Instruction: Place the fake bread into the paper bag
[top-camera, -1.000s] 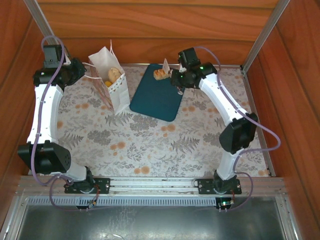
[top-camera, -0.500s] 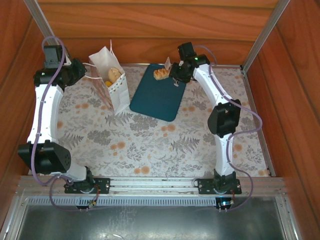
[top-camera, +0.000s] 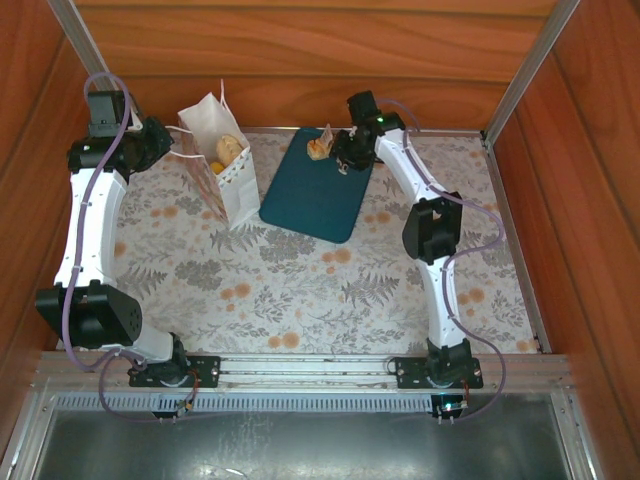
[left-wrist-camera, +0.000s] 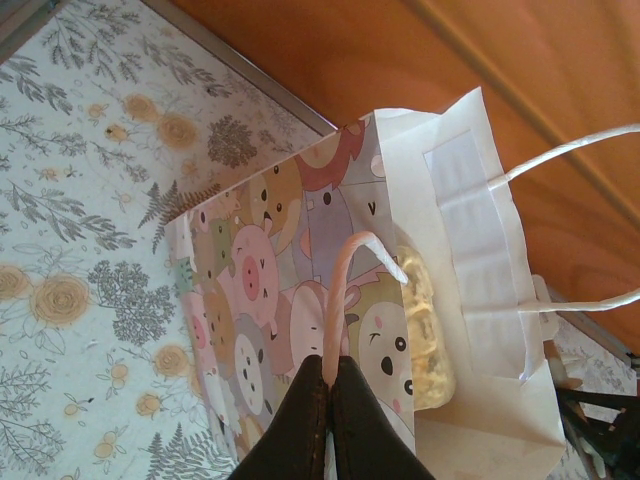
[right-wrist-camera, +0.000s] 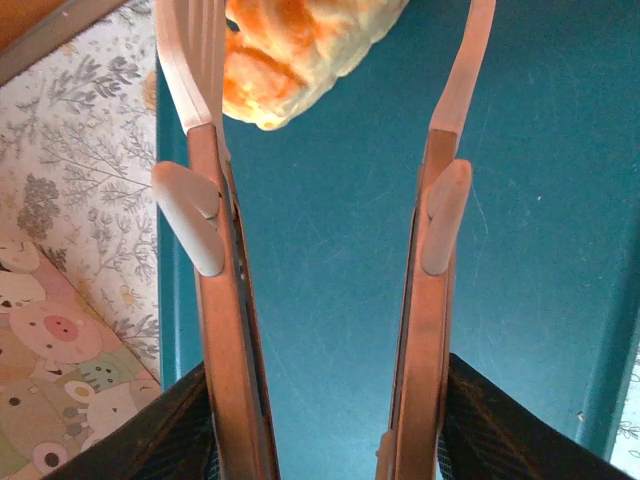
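Hovering over the far end of the dark teal tray (top-camera: 315, 205), the right gripper (right-wrist-camera: 335, 25) has its fingers spread wide. The pull-apart roll (right-wrist-camera: 290, 45) lies just ahead of the tips, its long axis slanting across the gap and crowding the finger at the view's left. The left gripper (left-wrist-camera: 328, 395) pinches a loop handle (left-wrist-camera: 338, 290) of the paper bag (left-wrist-camera: 480, 230), which stands on the floral tablecloth (top-camera: 300, 280) beside the tray with other bread (top-camera: 229, 148) inside. The wooden back wall (top-camera: 300, 100) is close behind
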